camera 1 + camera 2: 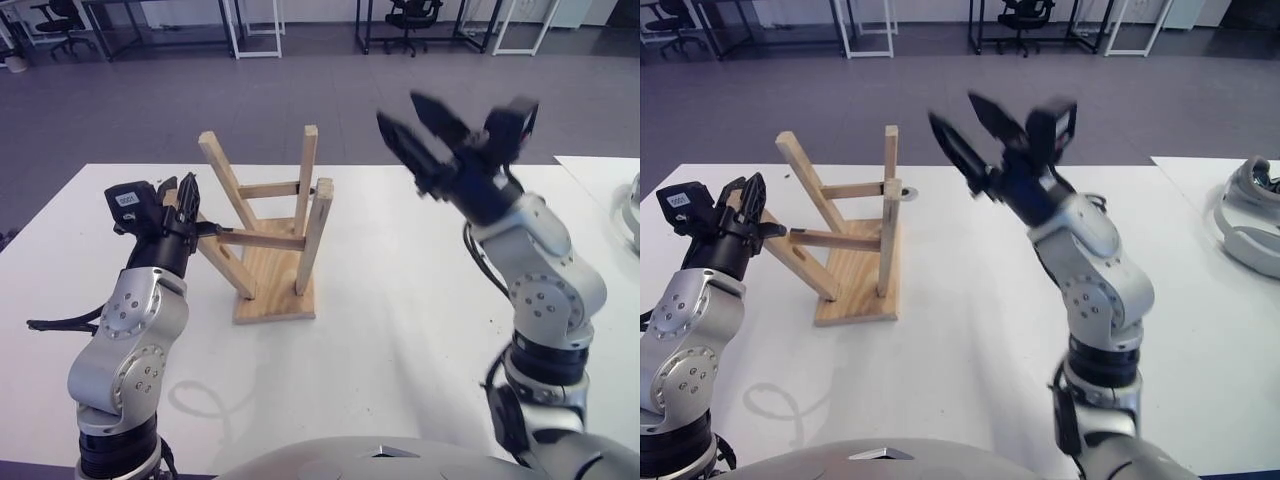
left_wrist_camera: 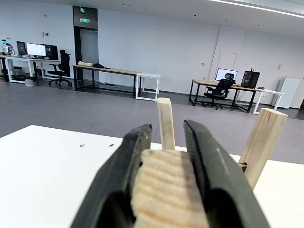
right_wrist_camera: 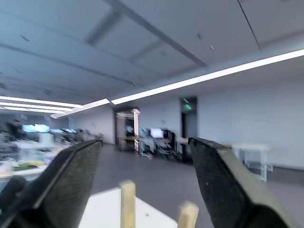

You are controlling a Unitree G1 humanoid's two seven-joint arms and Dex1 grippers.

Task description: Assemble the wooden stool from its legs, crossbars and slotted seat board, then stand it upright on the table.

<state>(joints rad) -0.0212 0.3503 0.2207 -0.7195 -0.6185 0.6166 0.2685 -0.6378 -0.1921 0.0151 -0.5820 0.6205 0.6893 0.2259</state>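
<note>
The wooden stool (image 1: pixel 272 262) is seen upside down on the white table (image 1: pixel 420 300), its seat board (image 1: pixel 278 292) laid flat on the surface and its four legs pointed upward, a little left of the table's middle. The two legs on the robot's left are leaned outward to the left, while the far right leg (image 1: pixel 307 165) and the near right leg (image 1: pixel 318 235) are stood close to vertical. Two crossbars are fitted between the legs: an upper one (image 1: pixel 268 189) at the far side and a lower one (image 1: pixel 262 239) at the near side. The near left leg (image 1: pixel 222 262) is pinched at its upper end by the left hand (image 1: pixel 186 210), which is held well above the table on the stool's left side. In the left wrist view the cut end of that leg (image 2: pixel 166 185) is shown clamped between the two dark fingers (image 2: pixel 118 185), with two other leg tops visible beyond it. The right hand (image 1: pixel 404 112) is held high in the air, above the table and to the right of the stool, well apart from it. Its two fingers (image 3: pixel 71 180) are spread wide, with nothing between them. In the right wrist view two leg tops (image 3: pixel 127 204) are framed low in the gap between them. A white headset (image 1: pixel 1245 215) is laid on a neighbouring table at the robot's far right. Office desks and chairs (image 1: pixel 410 15) are seen across the grey floor behind.
</note>
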